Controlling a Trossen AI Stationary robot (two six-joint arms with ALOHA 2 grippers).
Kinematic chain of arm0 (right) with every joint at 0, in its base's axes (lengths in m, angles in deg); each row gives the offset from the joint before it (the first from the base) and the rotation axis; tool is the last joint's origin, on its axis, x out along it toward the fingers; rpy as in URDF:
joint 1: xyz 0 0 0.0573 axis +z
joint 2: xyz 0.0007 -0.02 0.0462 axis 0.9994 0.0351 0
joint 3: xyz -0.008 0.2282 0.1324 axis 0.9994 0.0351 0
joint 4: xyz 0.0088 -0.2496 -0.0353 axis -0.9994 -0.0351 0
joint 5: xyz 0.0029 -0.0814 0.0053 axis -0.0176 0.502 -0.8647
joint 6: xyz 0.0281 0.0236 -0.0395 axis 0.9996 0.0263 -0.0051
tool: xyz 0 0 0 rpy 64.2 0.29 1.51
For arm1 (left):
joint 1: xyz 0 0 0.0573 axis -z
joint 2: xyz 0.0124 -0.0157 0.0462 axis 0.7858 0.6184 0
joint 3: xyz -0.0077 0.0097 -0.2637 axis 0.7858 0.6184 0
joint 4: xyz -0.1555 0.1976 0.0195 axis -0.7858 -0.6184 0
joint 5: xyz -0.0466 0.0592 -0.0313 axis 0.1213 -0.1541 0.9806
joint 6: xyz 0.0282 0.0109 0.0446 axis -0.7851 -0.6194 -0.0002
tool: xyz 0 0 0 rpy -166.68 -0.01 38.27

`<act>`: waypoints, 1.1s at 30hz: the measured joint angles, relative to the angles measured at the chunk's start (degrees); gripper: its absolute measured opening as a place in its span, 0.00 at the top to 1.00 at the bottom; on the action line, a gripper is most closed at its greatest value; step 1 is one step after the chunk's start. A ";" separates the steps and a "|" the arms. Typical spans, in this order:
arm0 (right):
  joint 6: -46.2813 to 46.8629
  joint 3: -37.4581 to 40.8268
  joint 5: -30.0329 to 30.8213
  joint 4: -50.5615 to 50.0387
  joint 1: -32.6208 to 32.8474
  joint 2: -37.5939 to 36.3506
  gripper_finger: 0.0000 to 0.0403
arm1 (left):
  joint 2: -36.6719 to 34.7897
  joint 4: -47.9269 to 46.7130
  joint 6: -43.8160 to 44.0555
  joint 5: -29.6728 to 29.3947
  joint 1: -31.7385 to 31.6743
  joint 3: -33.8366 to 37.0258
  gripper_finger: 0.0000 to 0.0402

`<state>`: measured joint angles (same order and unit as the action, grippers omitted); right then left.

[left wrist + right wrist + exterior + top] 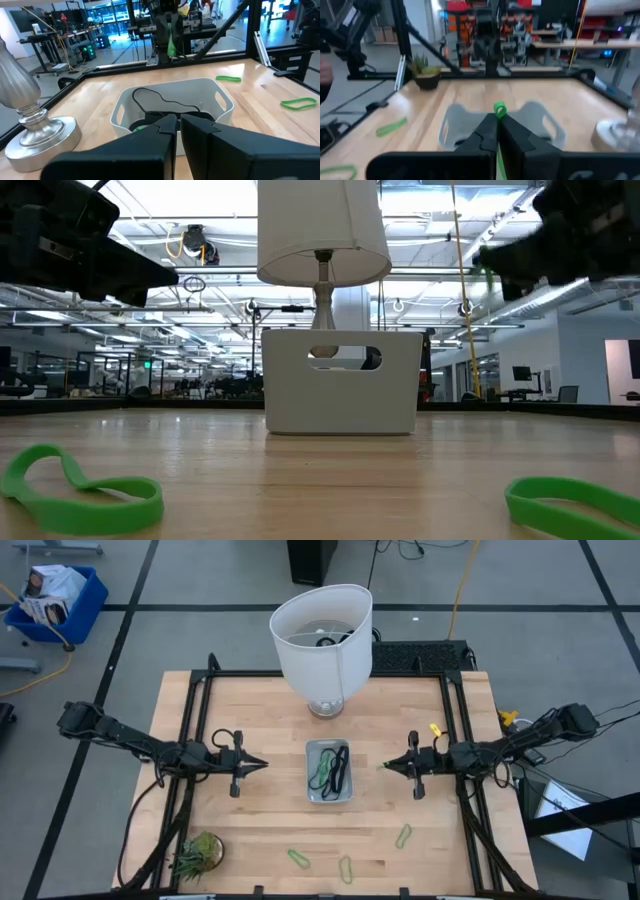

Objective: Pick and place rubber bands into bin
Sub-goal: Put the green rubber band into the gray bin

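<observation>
The bin sits in the middle of the wooden table, just in front of the white lamp. Inside it lie a few rubber bands: a long dark one and a green one.

The right gripper hangs in the air just to the right of the bin. Its two fingers are pressed together on a small green rubber band, which pokes up at the tips. The band dangles over the table, beside the bin and not yet in it.

The left gripper hangs on the left side of the bin, pointing at it. Its fingers are almost closed, with just a thin gap, and nothing is held between them.

Three more green rubber bands lie on the near part of the table: one to the left, one in the middle by the near edge, and one to the right.

A spiky green plant stands in the near left corner of the table.
</observation>
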<state>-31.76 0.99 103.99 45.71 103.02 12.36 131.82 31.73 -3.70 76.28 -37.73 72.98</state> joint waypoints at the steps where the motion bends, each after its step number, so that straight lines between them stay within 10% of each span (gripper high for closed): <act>1: -0.54 -1.04 -0.06 -0.14 -0.27 0.72 1.00 | -0.02 0.08 -0.02 -0.01 -0.04 0.00 0.92; 20: -7.48 -33.32 -10.97 -14.25 -6.77 34.69 1.00 | -0.01 0.17 0.13 -0.02 -0.22 0.00 0.92; 33: -4.39 -38.38 -14.67 -17.54 -10.20 46.68 1.00 | 0.00 -0.36 0.03 0.00 -0.22 0.00 0.92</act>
<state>-36.15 -37.39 89.32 28.18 92.83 59.03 131.82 31.38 -3.67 76.28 -37.95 72.98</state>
